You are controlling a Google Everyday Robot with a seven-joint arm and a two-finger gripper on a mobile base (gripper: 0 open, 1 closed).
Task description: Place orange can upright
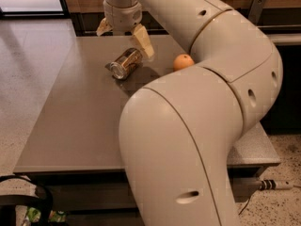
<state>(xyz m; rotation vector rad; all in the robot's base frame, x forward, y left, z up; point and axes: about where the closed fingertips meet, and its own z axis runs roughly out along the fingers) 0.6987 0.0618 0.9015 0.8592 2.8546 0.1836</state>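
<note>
The orange can lies on its side on the grey table, its silver end facing the front left. My gripper hangs open just above and behind the can, its two tan fingers spread to either side. The right finger reaches down beside the can's far end. The gripper holds nothing.
A round orange fruit sits on the table to the right of the can, partly behind my arm. The large white arm covers the table's right half. A dark cabinet stands behind the table. A cable lies on the floor at the lower right.
</note>
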